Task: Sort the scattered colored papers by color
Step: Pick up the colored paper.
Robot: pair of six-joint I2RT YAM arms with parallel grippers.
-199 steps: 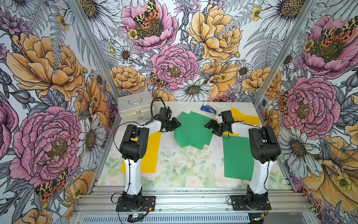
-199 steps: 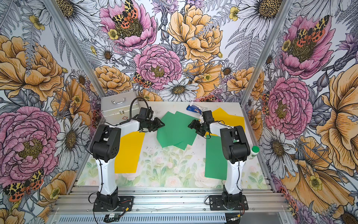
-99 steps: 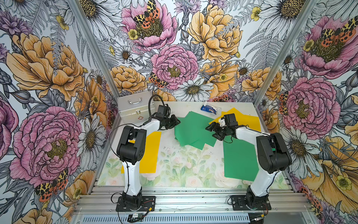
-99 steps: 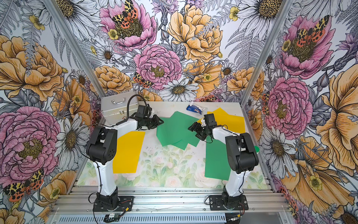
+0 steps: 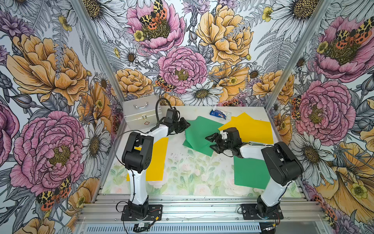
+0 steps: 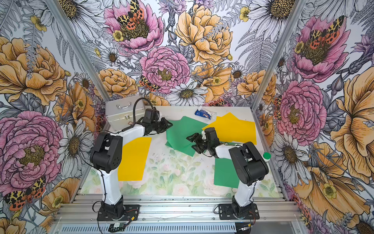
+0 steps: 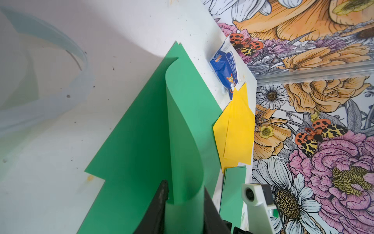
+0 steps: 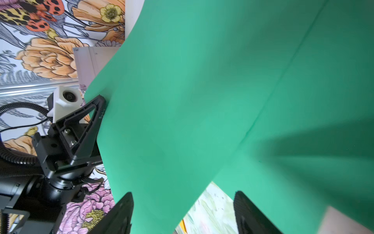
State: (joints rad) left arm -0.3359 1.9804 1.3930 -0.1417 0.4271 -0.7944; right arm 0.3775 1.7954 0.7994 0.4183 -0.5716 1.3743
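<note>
My left jaws pinch the curled far left corner of a green sheet (image 7: 182,125) on the green pile (image 5: 199,137) mid-bench (image 5: 188,170); my right jaws gape wide, empty, at its near right edge.

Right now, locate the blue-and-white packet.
In both top views the blue-and-white packet lies by the back wall, right of centre, between the green papers and the far yellow paper.

Walled on three sides by bold floral-printed panels (image 5: 182,66), framed with silver aluminium posts (image 5: 96,56); brightly, evenly lit over a pale flower-patterned worktop (image 5: 188,168).
</note>
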